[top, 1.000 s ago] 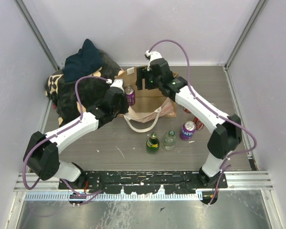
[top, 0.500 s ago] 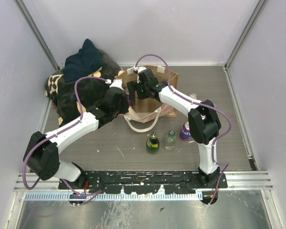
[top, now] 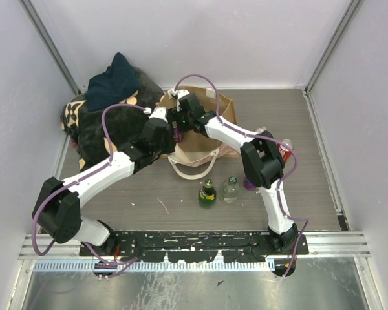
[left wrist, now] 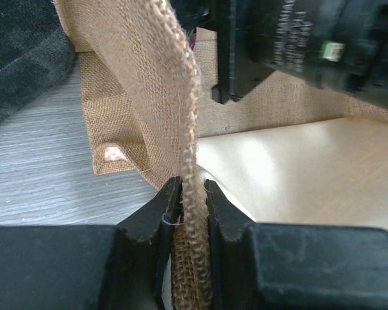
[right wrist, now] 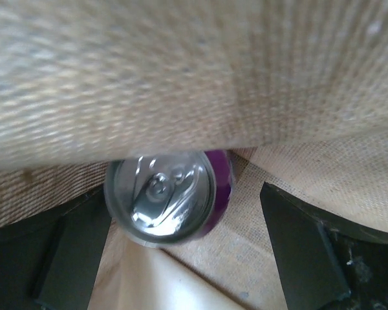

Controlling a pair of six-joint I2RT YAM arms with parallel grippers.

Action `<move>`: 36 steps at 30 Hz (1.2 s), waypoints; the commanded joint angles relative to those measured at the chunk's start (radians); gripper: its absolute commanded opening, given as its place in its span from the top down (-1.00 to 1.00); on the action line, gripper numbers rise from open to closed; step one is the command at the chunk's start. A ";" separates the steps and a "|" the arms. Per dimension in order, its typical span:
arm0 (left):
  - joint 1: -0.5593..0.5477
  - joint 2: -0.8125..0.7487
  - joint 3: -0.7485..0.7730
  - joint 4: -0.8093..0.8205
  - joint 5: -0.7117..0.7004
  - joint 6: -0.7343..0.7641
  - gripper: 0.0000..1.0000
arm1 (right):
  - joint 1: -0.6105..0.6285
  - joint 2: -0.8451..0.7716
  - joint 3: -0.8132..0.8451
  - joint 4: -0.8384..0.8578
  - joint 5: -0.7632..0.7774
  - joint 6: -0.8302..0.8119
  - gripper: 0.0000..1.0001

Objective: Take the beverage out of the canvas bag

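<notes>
The tan-brown canvas bag [top: 204, 139] stands open behind mid-table, cream handles toward me. My left gripper [top: 165, 131] is shut on the bag's woven left rim [left wrist: 189, 161] and holds it up. My right gripper [top: 178, 120] is inside the bag's mouth, open. In the right wrist view a purple can [right wrist: 163, 195] with a silver top sits upright between its two fingers [right wrist: 299, 253], nearer the left one, touching neither that I can see. Blurred bag fabric [right wrist: 194, 71] fills the upper half of that view. Only a sliver of the can [top: 176, 132] shows from above.
A green bottle [top: 207, 194] and a clear bottle [top: 230, 189] stand in front of the bag. A purple can [top: 249, 183] and a red can [top: 285, 147] lie to the right. A black bag with tan pattern [top: 94, 126] and dark cloth [top: 114, 81] sit at the back left.
My right arm has swung left and dipped its gripper into the bag over the purple can. My left gripper has stayed shut on the rim.
</notes>
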 commanded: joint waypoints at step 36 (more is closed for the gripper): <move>0.024 0.131 0.094 0.122 -0.009 0.000 1.00 | 0.035 -0.998 -0.308 -0.170 0.641 -0.129 0.99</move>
